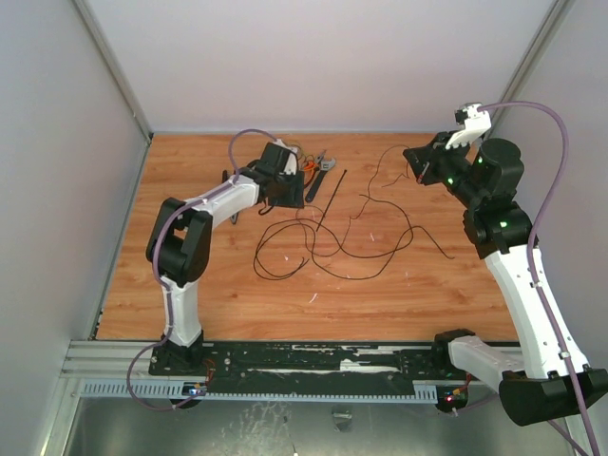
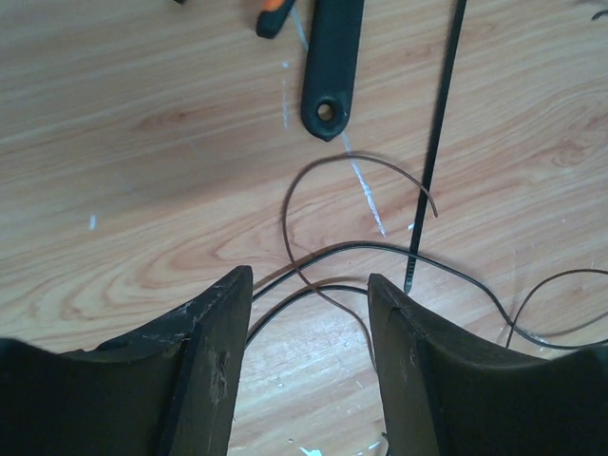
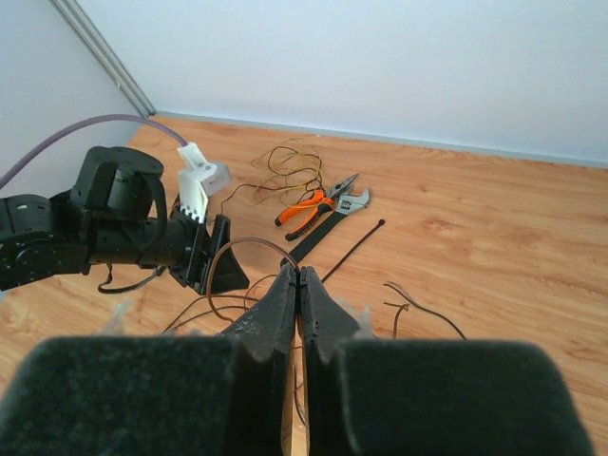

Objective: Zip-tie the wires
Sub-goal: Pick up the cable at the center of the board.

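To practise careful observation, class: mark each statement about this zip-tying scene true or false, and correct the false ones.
1. The left gripper is open above the wires. True.
2. The zip tie is looped round the wires. False: it lies straight on the table.
3. The right gripper is shut. True.
4. The pliers lie beside the arm bases. False: they lie near the far wall.

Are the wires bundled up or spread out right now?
Spread out. The wires sprawl in loose loops across the table, and the zip tie lies straight, wrapped around nothing.
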You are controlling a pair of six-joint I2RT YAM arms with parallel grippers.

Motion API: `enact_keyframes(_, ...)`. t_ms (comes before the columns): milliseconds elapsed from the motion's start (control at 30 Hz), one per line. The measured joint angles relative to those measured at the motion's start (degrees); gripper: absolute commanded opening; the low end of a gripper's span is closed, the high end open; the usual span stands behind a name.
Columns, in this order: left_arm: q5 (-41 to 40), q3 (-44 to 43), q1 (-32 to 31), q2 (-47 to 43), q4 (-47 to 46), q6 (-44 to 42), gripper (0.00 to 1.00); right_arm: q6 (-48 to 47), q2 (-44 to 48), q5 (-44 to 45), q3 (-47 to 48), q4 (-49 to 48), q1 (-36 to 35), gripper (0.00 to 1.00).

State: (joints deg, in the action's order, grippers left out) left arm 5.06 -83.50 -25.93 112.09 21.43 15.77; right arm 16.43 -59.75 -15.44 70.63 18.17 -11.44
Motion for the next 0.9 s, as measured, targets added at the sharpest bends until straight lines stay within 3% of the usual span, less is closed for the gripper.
enact_keyframes(667,-1.8,0.5,-1.9,5.5,-0.5,0.9,0.55,0.0,0.4,0.0,-1.0,0.0,0.0,0.0)
enact_keyframes(900,-6.1,-0.1,-4.6,5.9,0.2,0.4,0.51,0.0,0.7,0.2,-1.0,0.0,0.1,0.0)
